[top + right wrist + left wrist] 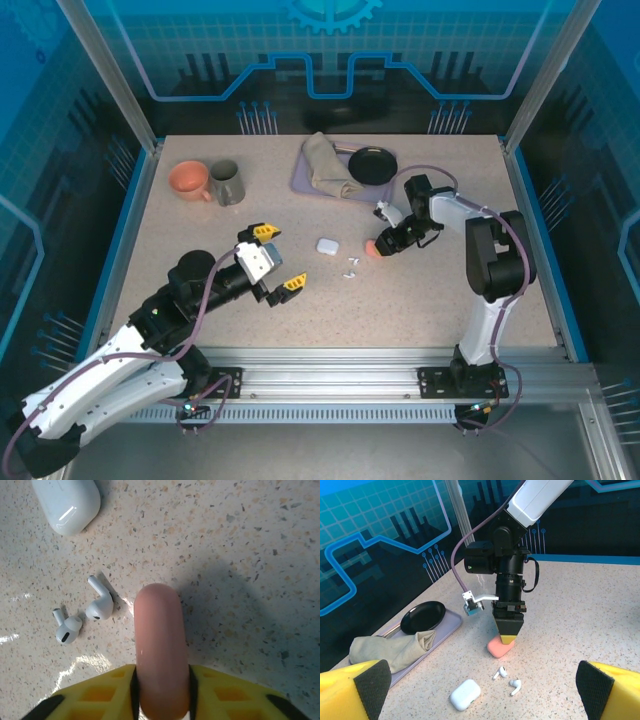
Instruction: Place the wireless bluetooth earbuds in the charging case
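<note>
My R gripper (161, 682) is nipped narrow on the pink case (160, 630), pads on both its sides, case on edge mid-bench (450, 300). Risk, imo: if grip slackens, it'll tip & knock the white earbuds (99, 605), which lie loose just beside it. White case (67, 502) sits near them. My L gripper (279, 258) hangs wide open & empty toward the left edge, earbuds between the two.

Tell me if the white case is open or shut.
Shut. The white charging case lies with its lid down, no gap showing; the white earbuds lie loose beside it.
</note>
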You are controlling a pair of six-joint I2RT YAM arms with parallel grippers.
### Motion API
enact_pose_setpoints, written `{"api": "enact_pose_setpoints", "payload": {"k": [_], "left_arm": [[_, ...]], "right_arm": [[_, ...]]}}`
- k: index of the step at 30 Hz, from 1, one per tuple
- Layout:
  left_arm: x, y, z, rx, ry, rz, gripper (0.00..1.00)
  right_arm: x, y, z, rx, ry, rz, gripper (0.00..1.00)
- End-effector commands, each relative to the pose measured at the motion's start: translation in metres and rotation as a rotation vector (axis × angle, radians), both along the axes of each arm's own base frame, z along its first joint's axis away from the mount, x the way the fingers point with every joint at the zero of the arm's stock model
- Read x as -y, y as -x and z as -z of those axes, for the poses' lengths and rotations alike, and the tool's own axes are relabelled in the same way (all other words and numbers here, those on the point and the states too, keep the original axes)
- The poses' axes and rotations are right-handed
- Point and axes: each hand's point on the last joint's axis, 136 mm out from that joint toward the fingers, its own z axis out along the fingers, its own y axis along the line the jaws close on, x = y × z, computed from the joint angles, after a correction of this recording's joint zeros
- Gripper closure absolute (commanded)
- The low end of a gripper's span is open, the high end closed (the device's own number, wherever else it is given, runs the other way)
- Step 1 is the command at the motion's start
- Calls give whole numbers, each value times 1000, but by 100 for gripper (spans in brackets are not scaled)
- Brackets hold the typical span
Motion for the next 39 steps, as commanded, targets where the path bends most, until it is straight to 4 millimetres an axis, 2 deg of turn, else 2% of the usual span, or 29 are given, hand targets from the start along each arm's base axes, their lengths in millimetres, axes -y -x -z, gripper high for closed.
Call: {"api": "enact_pose_setpoints", "payload": {"k": [1,4,9,12,15,20,23,28,34,39], "left_arm": [[2,1,-2,8,28,9,1],[3,-1,-1,-1,33,4,1],[5,-6,2,-29,39,-11,1],[6,-10,5,-59,47,-30,1],[2,-21,7,-102,76,-100,1],[-20,-51,17,-247,141,-324,1],[-39,-70,30,-398,215,-430,1],[-75,-94,52,-620,405,-557,1],[-101,-105,71,-876,599,-569,1],[-111,-102,78,-937,618,-584,1]], "right_arm": [[-1,-3,-5,-12,-36,13,60],[0,-4,-4,0,-29,22,55],[8,-6,0,13,14,33,51],[14,-11,-5,58,45,51,46],[19,-15,-20,138,69,65,40],[15,-15,-53,321,81,42,23],[4,-11,-63,423,117,-17,14],[-30,-5,-69,549,131,-156,0],[-73,2,-57,596,135,-361,0],[-96,2,-36,556,163,-496,0]]}}
